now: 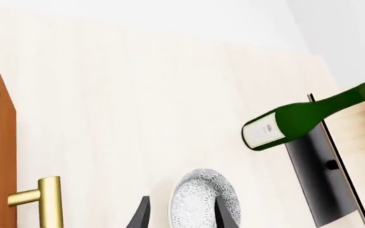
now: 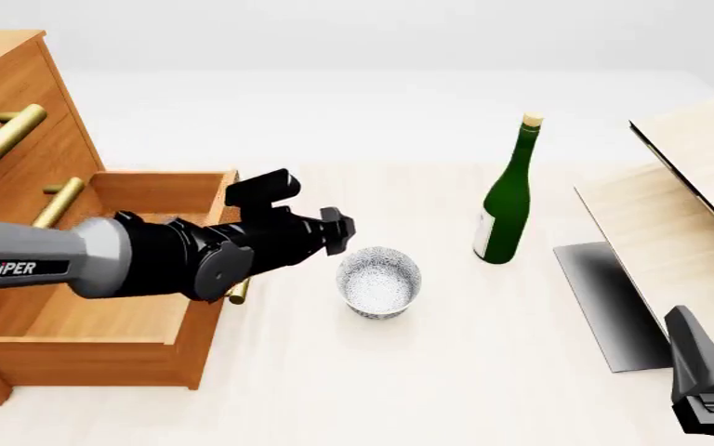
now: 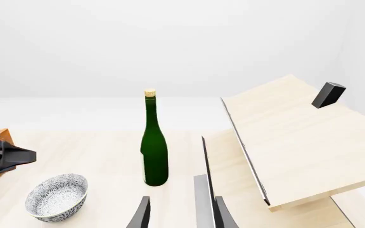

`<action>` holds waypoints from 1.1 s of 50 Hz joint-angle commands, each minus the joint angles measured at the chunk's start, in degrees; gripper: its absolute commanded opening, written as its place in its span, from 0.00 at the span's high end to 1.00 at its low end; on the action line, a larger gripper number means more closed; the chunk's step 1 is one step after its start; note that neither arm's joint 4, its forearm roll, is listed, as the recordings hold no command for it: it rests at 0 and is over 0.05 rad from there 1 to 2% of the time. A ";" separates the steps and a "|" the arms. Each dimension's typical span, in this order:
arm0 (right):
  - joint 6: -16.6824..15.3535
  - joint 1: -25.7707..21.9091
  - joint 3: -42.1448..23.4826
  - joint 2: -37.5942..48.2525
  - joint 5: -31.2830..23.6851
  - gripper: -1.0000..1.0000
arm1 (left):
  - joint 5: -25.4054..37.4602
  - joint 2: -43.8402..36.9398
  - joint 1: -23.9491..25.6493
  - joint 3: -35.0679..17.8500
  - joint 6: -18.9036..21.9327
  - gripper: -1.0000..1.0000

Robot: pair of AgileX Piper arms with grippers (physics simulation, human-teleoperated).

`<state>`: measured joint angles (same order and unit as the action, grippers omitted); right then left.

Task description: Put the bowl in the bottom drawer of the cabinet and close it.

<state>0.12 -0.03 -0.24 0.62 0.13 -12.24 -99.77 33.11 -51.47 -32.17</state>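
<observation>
The speckled white bowl [image 2: 379,282] stands upright on the table just right of the cabinet [image 2: 34,84]. The bottom drawer [image 2: 97,311] is pulled far out, and its brass handle [image 2: 239,290] peeks from under my left arm. My left gripper [image 2: 336,229] is open, hovering at the bowl's upper left. In the left wrist view the bowl [image 1: 198,199] lies between the fingers [image 1: 225,214], with the drawer front [image 1: 4,142] off to one side. Near the front right corner of the table, my right gripper [image 2: 708,386] is open and holds nothing; its wrist view shows the bowl [image 3: 57,196] far off.
A tall green bottle [image 2: 506,200] stands right of the bowl. Pale wooden boards [image 2: 692,214] with a dark panel [image 2: 605,302] lean at the right. The two upper drawers are shut, each with a brass handle [image 2: 4,139].
</observation>
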 commanded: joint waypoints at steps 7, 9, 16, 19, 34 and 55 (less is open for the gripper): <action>0.00 0.00 0.00 -0.01 0.00 0.00 | -1.02 -4.23 0.67 -1.08 -1.01 0.00; 0.00 0.01 0.00 0.01 0.00 0.00 | -1.07 -4.27 0.72 -1.05 -1.06 0.00; 0.00 -0.01 0.00 0.02 0.00 0.00 | -1.16 -5.37 0.36 -1.26 -0.99 0.00; 0.00 0.00 0.00 0.00 0.00 0.00 | -1.19 -5.75 0.54 -1.40 -1.23 0.00; 0.00 0.00 0.00 0.01 0.00 0.00 | -2.06 -9.10 1.38 -1.93 -2.39 0.00; -0.01 -0.01 0.00 0.00 0.00 0.00 | -3.09 -11.68 2.78 -2.03 -2.78 0.00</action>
<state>0.12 -0.03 -0.24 0.62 0.13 -14.75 -110.05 35.42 -53.37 -34.67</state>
